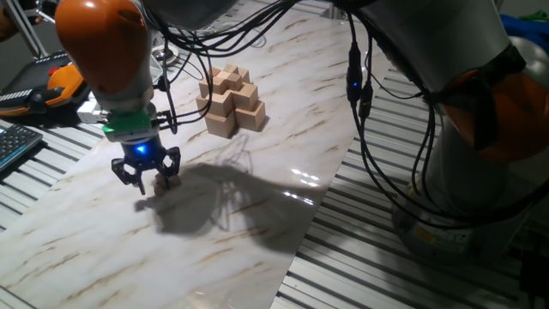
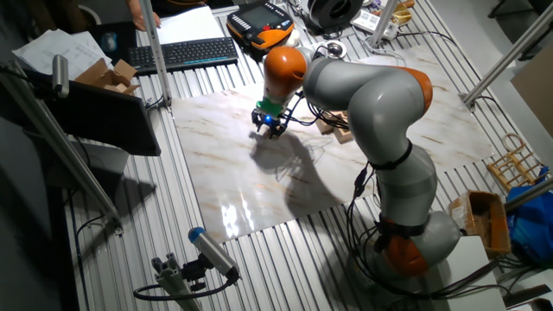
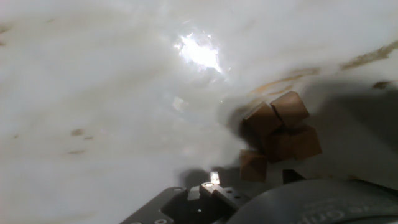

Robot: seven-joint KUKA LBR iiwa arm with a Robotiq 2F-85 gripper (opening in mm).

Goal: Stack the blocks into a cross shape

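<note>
Several tiny tan blocks lie bunched together on the marble, right of centre and low in the hand view. From the one fixed view only a bit of tan from the blocks shows, under the fingers. My gripper hangs just above the slab with its fingers spread, open, directly over that cluster and holding nothing. In the other fixed view the gripper points down at the slab. The cross shape, a tiered pile of tan cubes, stands farther back on the marble, and the arm partly hides the cross shape in the other fixed view.
The marble slab rests on a slatted metal table. Cables hang from the arm beside the pile. A keyboard, an orange pendant and boxes sit beyond the slab's far edge.
</note>
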